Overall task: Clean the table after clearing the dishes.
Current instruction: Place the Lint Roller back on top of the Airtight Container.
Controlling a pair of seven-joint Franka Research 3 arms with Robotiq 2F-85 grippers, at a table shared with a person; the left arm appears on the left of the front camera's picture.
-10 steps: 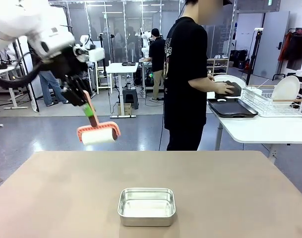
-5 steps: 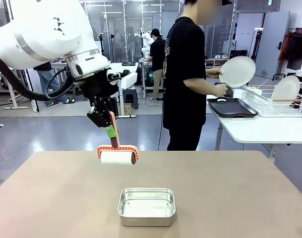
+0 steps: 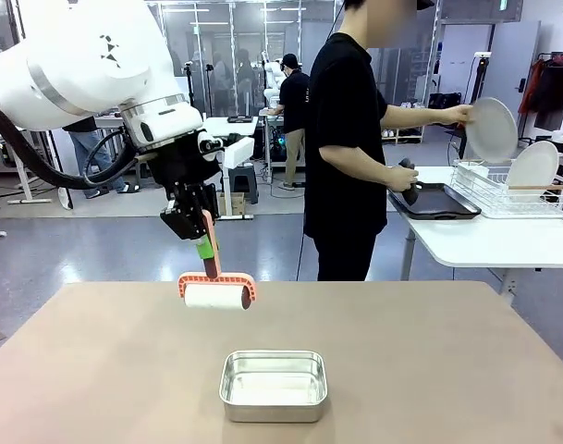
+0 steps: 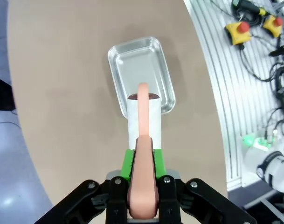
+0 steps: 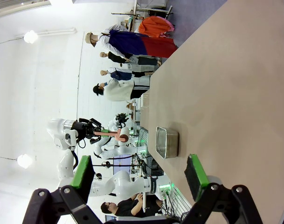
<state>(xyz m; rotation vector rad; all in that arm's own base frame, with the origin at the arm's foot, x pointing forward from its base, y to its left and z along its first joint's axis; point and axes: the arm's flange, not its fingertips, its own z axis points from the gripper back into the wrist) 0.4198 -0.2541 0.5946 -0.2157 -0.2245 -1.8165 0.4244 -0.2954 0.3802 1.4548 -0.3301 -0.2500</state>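
My left gripper (image 3: 200, 233) is shut on the salmon handle of a lint roller (image 3: 216, 294), whose white roll hangs low over the far part of the tan table (image 3: 429, 361). In the left wrist view the green pads (image 4: 128, 161) clamp the handle and the roller (image 4: 142, 119) points toward the steel pan (image 4: 132, 56). My right gripper (image 5: 138, 179) stands open over the table (image 5: 235, 93) with nothing between its fingers. The person holds one white plate (image 3: 492, 129) above the dish rack (image 3: 498, 192). A second plate (image 3: 532, 166) stands in the rack.
A shiny steel pan (image 3: 274, 384) sits near the table's front middle. A dark tray (image 3: 434, 202) lies on the white side table (image 3: 484, 242) at the back right, where the person stands turned toward it. More people stand far behind.
My left arm has swung the roller to the right and down toward the table, then stayed nearly still. The person has lifted a plate from the tray side over to the rack.
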